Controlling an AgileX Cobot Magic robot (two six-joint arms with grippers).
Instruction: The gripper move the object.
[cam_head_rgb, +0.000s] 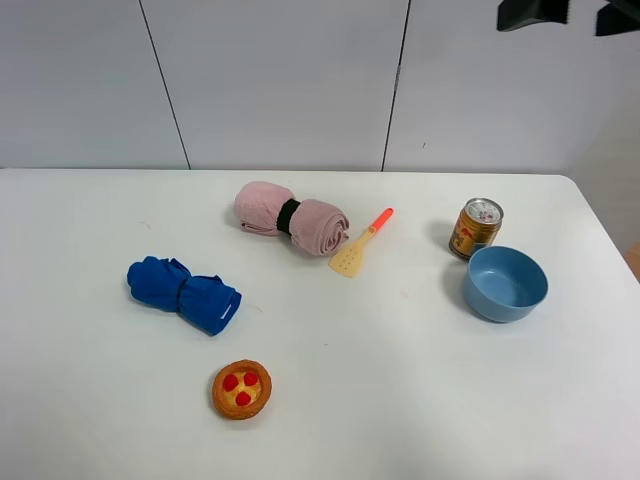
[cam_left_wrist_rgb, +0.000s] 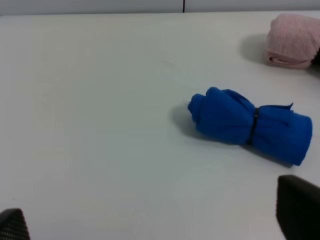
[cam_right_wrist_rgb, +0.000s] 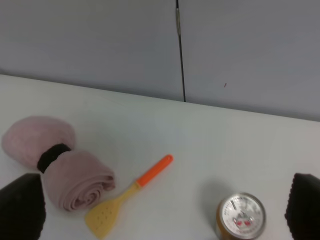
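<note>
The golden-orange can (cam_head_rgb: 476, 228) with red markings and a silver pull-tab top stands upright at the back right of the white table (cam_head_rgb: 400, 400), touching or just behind the blue bowl (cam_head_rgb: 506, 283). It also shows in the right wrist view (cam_right_wrist_rgb: 241, 217). My right gripper (cam_right_wrist_rgb: 162, 210) is open and empty, held high and short of the can. Its dark jaws (cam_head_rgb: 575, 15) show at the top right edge of the exterior view. My left gripper (cam_left_wrist_rgb: 155, 220) is open and empty over bare table near a blue rolled cloth (cam_left_wrist_rgb: 250, 125). It is out of the exterior view.
A pink rolled towel (cam_head_rgb: 292, 218) with a black band lies at the back centre. A yellow spatula (cam_head_rgb: 362, 244) with an orange handle lies beside it. The blue rolled cloth (cam_head_rgb: 183, 294) lies at the left. A small fruit tart (cam_head_rgb: 241, 389) sits near the front.
</note>
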